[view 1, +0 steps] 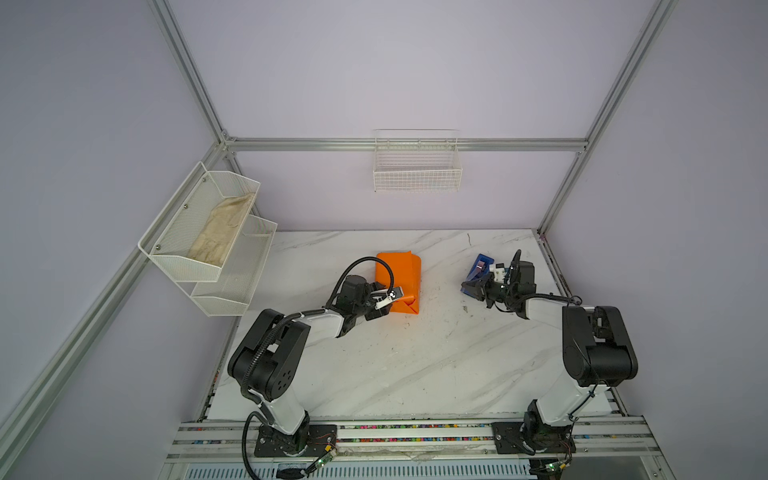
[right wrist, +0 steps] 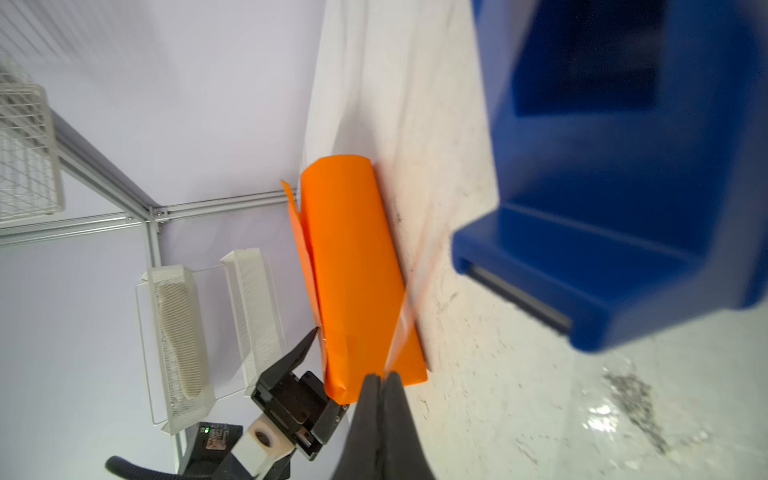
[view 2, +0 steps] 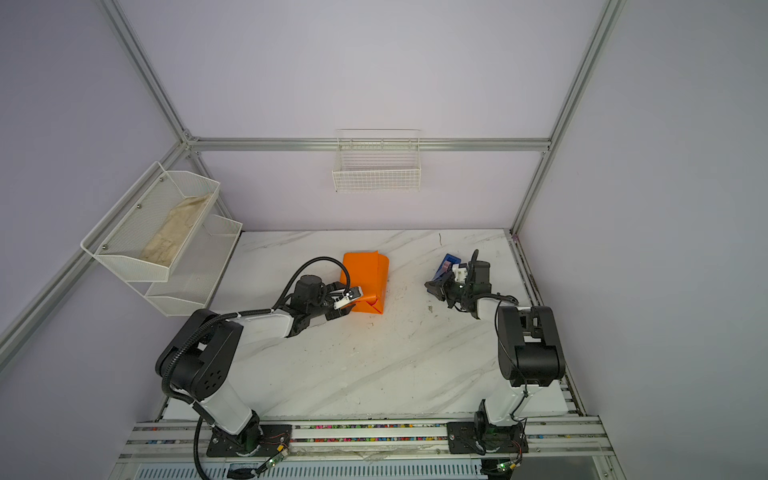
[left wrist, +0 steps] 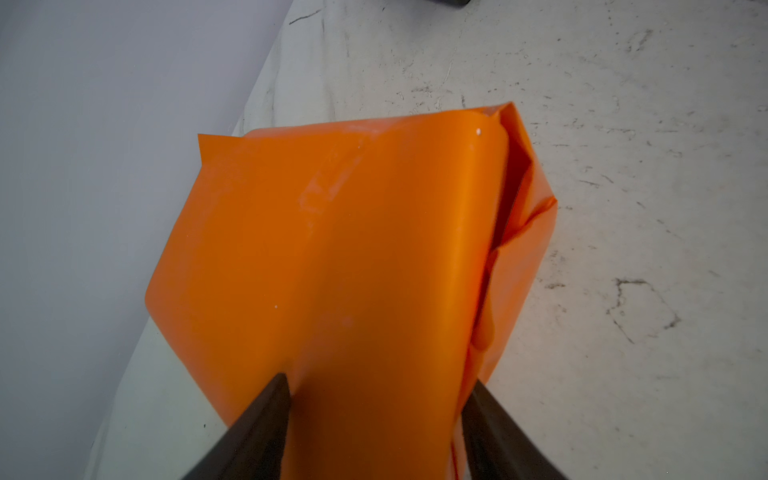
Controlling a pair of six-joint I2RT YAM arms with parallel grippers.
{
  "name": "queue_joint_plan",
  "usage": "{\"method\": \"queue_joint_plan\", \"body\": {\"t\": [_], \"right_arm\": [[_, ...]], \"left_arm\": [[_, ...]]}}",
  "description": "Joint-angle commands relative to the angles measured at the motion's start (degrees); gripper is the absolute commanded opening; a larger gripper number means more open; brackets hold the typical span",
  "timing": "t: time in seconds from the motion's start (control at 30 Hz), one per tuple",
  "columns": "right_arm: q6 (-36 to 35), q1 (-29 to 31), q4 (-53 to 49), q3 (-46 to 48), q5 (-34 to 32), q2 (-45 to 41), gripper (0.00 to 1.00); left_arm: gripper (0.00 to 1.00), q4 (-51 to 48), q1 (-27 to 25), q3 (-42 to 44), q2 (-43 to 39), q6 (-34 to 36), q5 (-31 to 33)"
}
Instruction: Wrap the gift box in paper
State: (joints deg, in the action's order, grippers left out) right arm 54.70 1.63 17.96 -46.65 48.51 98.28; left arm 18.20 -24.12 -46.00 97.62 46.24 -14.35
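The paper [view 1: 399,276] [view 2: 368,276] lies as a folded orange parcel at mid-table, its ends still loose and open [left wrist: 353,249] [right wrist: 353,270]. The gift box is hidden inside it. My left gripper [view 1: 390,302] [view 2: 351,302] [left wrist: 380,380] straddles the parcel's near end, with both fingers pressed against the paper. My right gripper [view 1: 467,286] [view 2: 430,286] [right wrist: 380,376] is to the right, beside the blue tape dispenser [view 1: 481,266] [view 2: 446,264] [right wrist: 623,187]. It is shut on a thin clear strip of tape [right wrist: 409,299] that runs back toward the dispenser.
The marble table [view 1: 415,365] ends at a wall behind and at frame rails on both sides. A white wire basket [view 1: 417,174] hangs on the back wall. A two-tier mesh shelf [view 1: 178,249] holding a beige cloth [view 1: 222,232] juts over the table's left edge.
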Motion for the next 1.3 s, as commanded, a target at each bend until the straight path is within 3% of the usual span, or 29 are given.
{"method": "queue_joint_plan", "body": {"t": [0.0,0.17,0.33,0.53,0.7,0.93,1.27], "right_arm": [[-3.7,0.4,-2.3,1.5,-0.9,2.5,0.0],[-12.7,0.3,-11.9,1.2,-8.7,4.3,0.0],[-16.5,-2.3,-14.3,3.8,-9.6,6.7,0.0],[-17.1,-2.3,-20.0,2.4,-13.4,-1.2,0.0],[-17.8,-1.0,-20.9,0.8,-12.1,-6.4,0.0],[-15.8,8.1,-15.7,-3.9,-6.3,-9.8,0.0],[-13.5,21.7,-7.9,-11.4,-3.5,-3.3,0.0]], "left_arm": [[0.63,-4.4,0.0,-3.0,0.6,0.2,-1.4],[0.63,-4.5,0.0,-2.9,0.6,0.3,-1.6],[0.63,-4.6,0.0,-2.9,0.6,0.5,-2.1],[0.63,-4.8,0.0,-3.0,1.1,0.6,-2.6],[0.63,-4.9,0.0,-3.1,1.1,0.6,-2.5],[0.63,-5.1,0.0,-3.2,1.1,0.6,-2.6],[0.63,-5.5,0.0,-3.3,0.9,0.2,-2.3]]}}
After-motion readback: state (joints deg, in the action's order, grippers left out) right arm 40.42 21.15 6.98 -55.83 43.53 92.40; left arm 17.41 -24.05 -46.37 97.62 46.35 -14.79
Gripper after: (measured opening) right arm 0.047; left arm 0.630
